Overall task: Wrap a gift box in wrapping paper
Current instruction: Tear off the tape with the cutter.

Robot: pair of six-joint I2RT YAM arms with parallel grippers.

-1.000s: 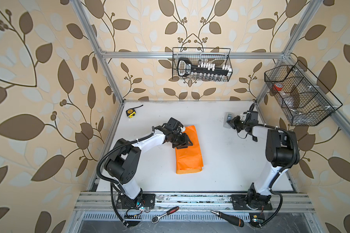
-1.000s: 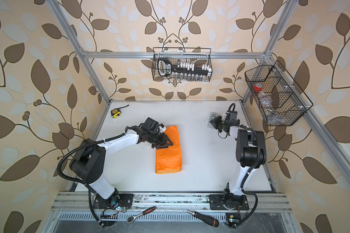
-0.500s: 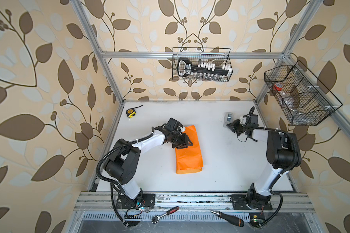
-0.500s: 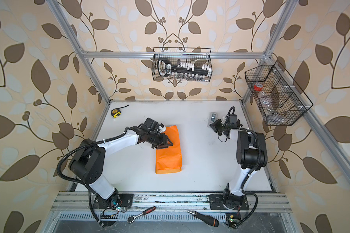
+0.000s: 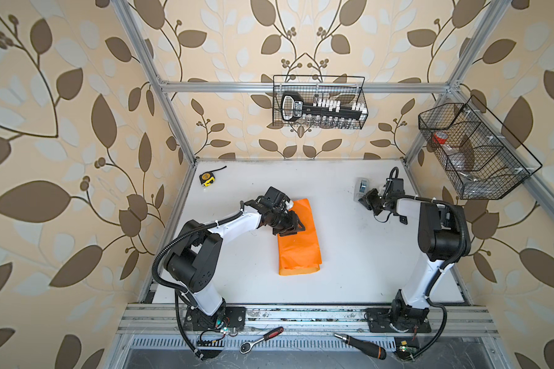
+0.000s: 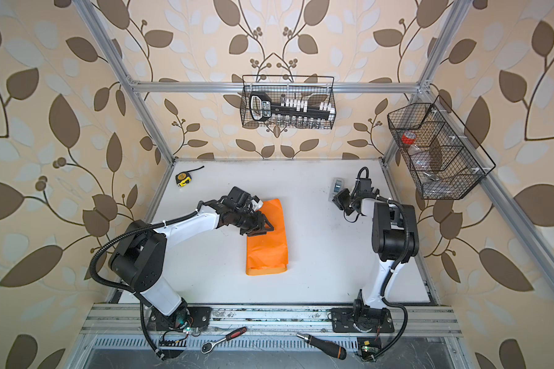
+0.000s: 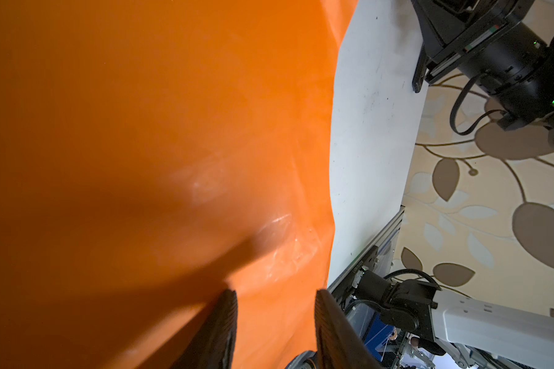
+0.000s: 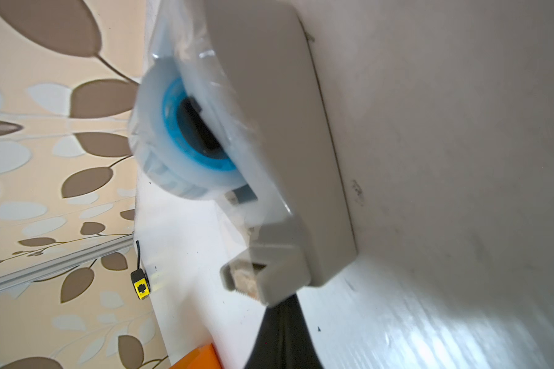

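The orange wrapping paper lies folded into a long parcel in the middle of the surface. My left fingers rest partly parted on its far half, near its left edge, pinching nothing I can see. My right fingers are closed, their tips just beside the grey tape dispenser.

Orange wrapping paper, folded oblong (creased)

Right hand has drawn back off the tape dispenser, toward the front of the worktop. A second ago it overlapped the dispenser; now just beside its near end.
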